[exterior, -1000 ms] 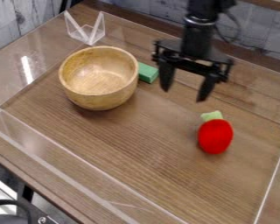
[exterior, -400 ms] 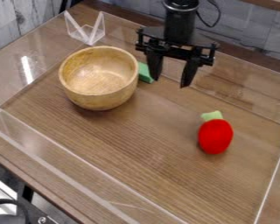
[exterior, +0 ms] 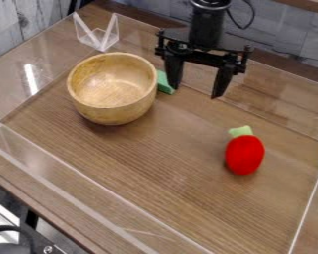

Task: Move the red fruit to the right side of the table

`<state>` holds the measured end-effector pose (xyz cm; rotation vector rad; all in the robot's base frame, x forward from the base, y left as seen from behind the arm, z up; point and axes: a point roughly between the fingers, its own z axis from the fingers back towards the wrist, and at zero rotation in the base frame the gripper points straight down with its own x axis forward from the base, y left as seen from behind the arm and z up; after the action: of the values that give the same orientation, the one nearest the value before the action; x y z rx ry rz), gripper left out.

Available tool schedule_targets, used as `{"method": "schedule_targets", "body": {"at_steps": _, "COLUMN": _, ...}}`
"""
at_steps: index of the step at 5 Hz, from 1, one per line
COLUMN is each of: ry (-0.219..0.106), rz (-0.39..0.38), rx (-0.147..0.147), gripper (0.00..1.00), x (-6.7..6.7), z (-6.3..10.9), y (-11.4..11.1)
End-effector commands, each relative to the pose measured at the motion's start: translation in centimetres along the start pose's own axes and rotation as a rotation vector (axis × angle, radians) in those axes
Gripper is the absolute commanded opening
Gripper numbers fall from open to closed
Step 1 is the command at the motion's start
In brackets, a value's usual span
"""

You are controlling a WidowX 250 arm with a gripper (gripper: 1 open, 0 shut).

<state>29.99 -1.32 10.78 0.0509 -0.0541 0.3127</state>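
The red fruit [exterior: 244, 153], small and rounded with a light-green leafy cap, rests on the brown wood-grain table [exterior: 148, 179] toward its right side. My gripper [exterior: 198, 87] hangs over the back middle of the table, up and to the left of the fruit and well apart from it. Its black fingers [exterior: 225, 83] are spread open and hold nothing.
A wooden bowl [exterior: 112, 87] stands at the left, with a flat green block [exterior: 166, 83] just behind its right rim, close to my fingers. Clear plastic walls [exterior: 69, 203] edge the tabletop on all sides.
My gripper has drifted left and slightly back from above the fruit's area toward the bowl, staying open. The red fruit has not moved.
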Motion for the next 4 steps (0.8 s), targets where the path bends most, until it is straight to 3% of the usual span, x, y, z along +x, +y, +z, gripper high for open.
{"method": "schedule_targets", "body": {"at_steps": 1, "ry": -0.078, "rz": 0.022, "rx": -0.018, "gripper": 1.00, "x": 0.63, "z": 1.87, "y": 0.51}}
{"method": "schedule_targets", "body": {"at_steps": 2, "ry": -0.077, "rz": 0.043, "rx": -0.011, "gripper": 1.00, "x": 0.42, "z": 1.43, "y": 1.19}}
{"method": "schedule_targets", "body": {"at_steps": 4, "ry": -0.091, "rz": -0.098, "rx": -0.023, "gripper": 1.00, "x": 1.35, "z": 2.24, "y": 0.70}}
